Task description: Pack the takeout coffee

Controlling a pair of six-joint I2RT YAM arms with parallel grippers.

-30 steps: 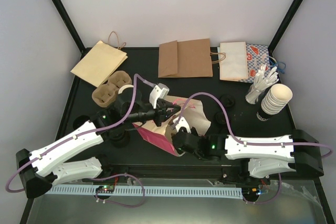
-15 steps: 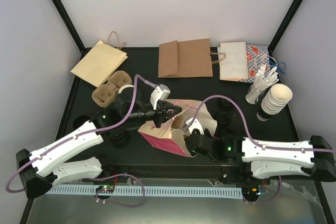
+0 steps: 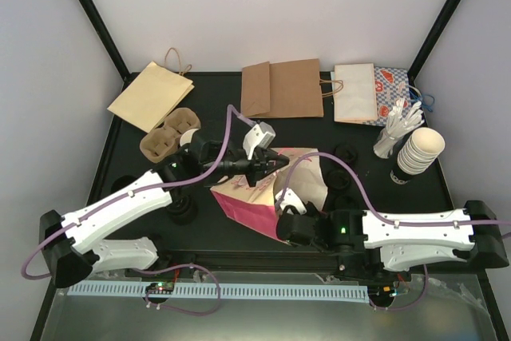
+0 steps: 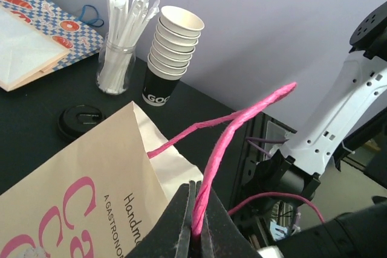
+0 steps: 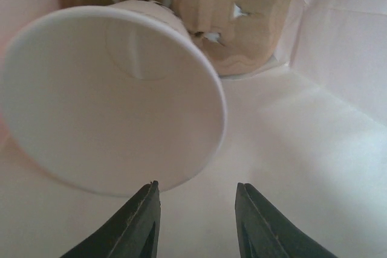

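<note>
The takeout coffee [image 5: 115,101] is a white paper cup lying on its side inside the bag, its cream mouth facing the right wrist camera. Behind it sits a brown pulp carrier [image 5: 242,22]. My right gripper [image 5: 196,209] is open inside the bag, just short of the cup's rim and holding nothing. In the top view the bag hides its fingers and the cup. The cream bag with pink print [image 3: 259,189] lies mid-table, mouth towards the right arm. My left gripper [image 4: 196,222] is shut on the bag's pink handle [image 4: 242,119], holding it up above the bag [image 4: 91,179].
A stack of nested cups [image 3: 421,152] and a jar of straws [image 3: 397,129] stand at the right. Black lids [image 3: 345,153] lie beside the bag. Flat paper bags [image 3: 281,88] [image 3: 152,95] [image 3: 355,93] lie along the back. A pulp cup carrier [image 3: 169,133] sits at the left.
The left gripper has carried the pink handle right and away from the bases, lifting the bag's mouth. The right gripper, already in the bag, has moved right and a little towards the bases.
</note>
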